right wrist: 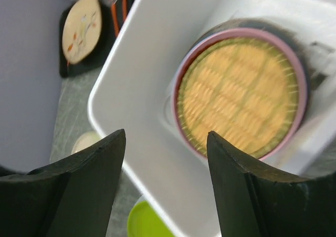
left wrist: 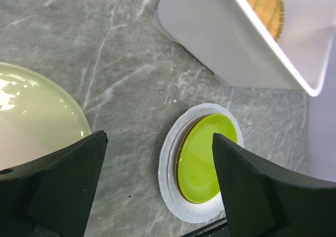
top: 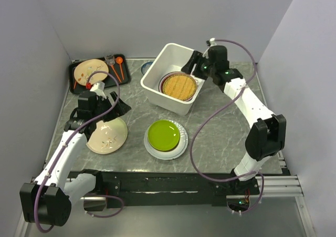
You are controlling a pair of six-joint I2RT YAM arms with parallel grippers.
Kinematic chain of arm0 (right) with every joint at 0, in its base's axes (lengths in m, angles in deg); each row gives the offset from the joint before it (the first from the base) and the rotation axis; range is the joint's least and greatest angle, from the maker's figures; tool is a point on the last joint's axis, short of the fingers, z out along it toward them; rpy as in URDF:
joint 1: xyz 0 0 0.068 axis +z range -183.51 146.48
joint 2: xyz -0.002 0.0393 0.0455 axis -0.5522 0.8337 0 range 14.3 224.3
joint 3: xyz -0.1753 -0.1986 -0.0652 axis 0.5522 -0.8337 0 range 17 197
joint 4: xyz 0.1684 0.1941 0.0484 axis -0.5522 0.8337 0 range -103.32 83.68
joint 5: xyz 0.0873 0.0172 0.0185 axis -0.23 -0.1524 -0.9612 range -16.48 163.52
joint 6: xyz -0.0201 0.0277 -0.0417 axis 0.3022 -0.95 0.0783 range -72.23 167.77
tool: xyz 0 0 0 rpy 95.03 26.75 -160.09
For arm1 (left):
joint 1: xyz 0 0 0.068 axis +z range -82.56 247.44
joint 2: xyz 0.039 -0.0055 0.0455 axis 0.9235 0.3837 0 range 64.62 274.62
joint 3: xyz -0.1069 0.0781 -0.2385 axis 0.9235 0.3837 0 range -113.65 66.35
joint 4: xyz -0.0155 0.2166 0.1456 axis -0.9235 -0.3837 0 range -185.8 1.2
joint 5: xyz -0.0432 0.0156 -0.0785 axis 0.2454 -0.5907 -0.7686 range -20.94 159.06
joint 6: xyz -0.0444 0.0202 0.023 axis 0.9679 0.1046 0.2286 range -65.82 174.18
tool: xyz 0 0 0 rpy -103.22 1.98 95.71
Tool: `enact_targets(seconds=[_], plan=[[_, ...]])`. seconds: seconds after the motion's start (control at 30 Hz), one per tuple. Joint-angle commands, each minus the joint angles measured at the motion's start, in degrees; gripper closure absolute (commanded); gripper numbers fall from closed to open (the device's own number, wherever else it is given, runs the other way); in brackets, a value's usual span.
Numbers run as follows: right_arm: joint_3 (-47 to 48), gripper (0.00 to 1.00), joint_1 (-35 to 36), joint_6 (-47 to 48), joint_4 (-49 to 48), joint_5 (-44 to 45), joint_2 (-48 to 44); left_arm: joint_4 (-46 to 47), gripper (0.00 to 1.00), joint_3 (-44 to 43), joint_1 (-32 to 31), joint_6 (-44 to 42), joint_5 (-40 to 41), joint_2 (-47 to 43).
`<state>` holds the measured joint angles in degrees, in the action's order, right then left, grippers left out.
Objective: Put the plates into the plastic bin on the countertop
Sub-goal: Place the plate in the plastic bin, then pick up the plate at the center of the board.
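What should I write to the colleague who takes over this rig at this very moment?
Left gripper: open, empty, above the countertop, beside the cream plate.
Right gripper: open, empty, over the plastic bin.
Done: the woven yellow plate lies in the bin on a pink plate, with a grey plate beneath.
Left: the lime green plate, the white plate under it, and the cream plate are on the countertop, not yet in the bin.
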<state>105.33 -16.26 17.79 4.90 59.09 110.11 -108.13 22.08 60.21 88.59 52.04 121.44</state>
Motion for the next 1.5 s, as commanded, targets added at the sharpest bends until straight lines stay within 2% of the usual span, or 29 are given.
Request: enact_targets(seconds=[0.0,0.33,0.57,0.67,0.7,0.93,1.17,1.47], plan=[[-0.97,0.29,7.69,0.71,-1.87,0.72,-4.32,-2.9,0.13,-3.1,-0.25,-1.89,3.04,-1.71],[-10.45,0.29,19.21,-4.2,-9.07,0.55,-1.33,-10.11,0.04,-5.83,0.45,-5.49,11.3,-5.05],[-13.45,0.3,28.0,-6.06,-10.3,6.96,1.83,-9.5,0.02,-4.95,4.05,-6.46,7.45,-4.52],[-12.31,0.3,31.08,-6.32,-9.78,8.63,3.85,-8.1,0.02,-4.16,7.04,-6.82,1.56,-3.38],[-11.09,0.3,31.87,-6.32,-9.08,9.42,5.08,-7.65,0.02,-3.81,10.35,-6.9,-1.85,-2.86],[-5.29,0.32,35.39,-6.59,-8.46,8.99,11.49,-6.6,0.01,-3.28,16.8,-7.96,-7.41,-1.89],[2.88,0.35,36.53,-6.58,-8.29,4.95,20.64,-6.42,0.01,-3.01,21.28,-8.13,-8.65,-2.15],[4.31,0.37,37.23,-6.67,-10.3,3.28,27.23,-5.89,0.01,-2.66,22.78,-7.87,-9.0,-2.41]])
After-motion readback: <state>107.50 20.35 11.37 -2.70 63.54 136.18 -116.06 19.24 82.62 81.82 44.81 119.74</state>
